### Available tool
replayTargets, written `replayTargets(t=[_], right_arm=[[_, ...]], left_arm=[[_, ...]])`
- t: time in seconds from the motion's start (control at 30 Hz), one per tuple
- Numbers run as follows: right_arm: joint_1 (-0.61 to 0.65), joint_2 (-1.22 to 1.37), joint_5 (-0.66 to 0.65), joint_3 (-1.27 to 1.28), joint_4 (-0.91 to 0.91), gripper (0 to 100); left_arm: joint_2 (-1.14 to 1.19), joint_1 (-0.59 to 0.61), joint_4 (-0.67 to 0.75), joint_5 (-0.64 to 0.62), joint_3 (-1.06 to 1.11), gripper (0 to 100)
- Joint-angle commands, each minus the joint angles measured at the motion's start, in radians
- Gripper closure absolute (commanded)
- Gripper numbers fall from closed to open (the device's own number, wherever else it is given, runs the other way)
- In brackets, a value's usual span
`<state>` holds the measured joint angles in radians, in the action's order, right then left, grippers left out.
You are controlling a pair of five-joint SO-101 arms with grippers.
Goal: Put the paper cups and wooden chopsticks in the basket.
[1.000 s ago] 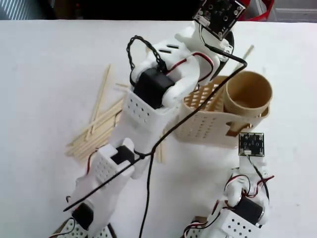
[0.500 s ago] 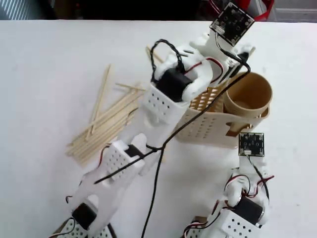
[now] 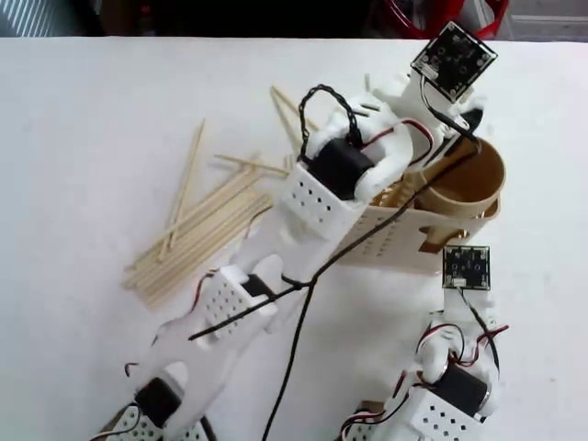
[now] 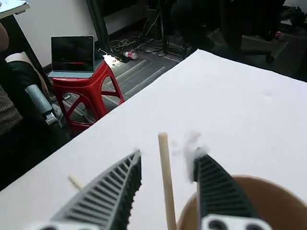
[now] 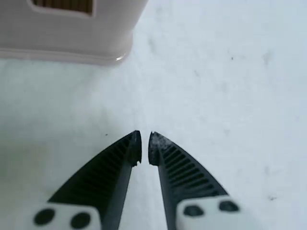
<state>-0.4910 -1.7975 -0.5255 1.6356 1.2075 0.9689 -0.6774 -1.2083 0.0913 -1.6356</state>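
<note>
1. Basket [image 3: 395, 246] sits under the left pincer [image 4: 168, 154]; one cup [image 3: 478, 184] is in it, beside the jaws.
2. Chopstick pile [image 3: 193, 239] lies well off to the side on the table, so most work remains.
3. Left pincer gapes, one stick [image 4: 166, 191] loose between the jaws. Right pincer [image 5: 145, 146] is almost closed and empty.

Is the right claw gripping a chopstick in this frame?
No, the right claw is shut with nothing between its tips, low over the bare white table.

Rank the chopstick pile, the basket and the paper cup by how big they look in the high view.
1. chopstick pile, spread widest
2. basket, partly behind the left arm
3. paper cup
</note>
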Motion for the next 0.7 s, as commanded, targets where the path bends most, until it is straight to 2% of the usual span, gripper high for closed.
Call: replayTargets(t=[0.0, 0.17, 0.4, 0.67], right_arm=[[-0.001, -0.005, 0.000, -0.037, 0.008, 95.7], [-0.001, -0.005, 0.000, -0.037, 0.008, 95.7], [-0.001, -0.005, 0.000, -0.037, 0.008, 95.7], [-0.001, -0.005, 0.000, -0.037, 0.008, 95.7]], left_arm=[[0.031, 0.004, 0.068, -0.005, 0.014, 84], [0.094, 0.019, 0.103, -0.005, 0.003, 89], [0.039, 0.030, 0.095, -0.005, 0.003, 98], [-0.093, 0.030, 0.094, -0.003, 0.003, 98]])
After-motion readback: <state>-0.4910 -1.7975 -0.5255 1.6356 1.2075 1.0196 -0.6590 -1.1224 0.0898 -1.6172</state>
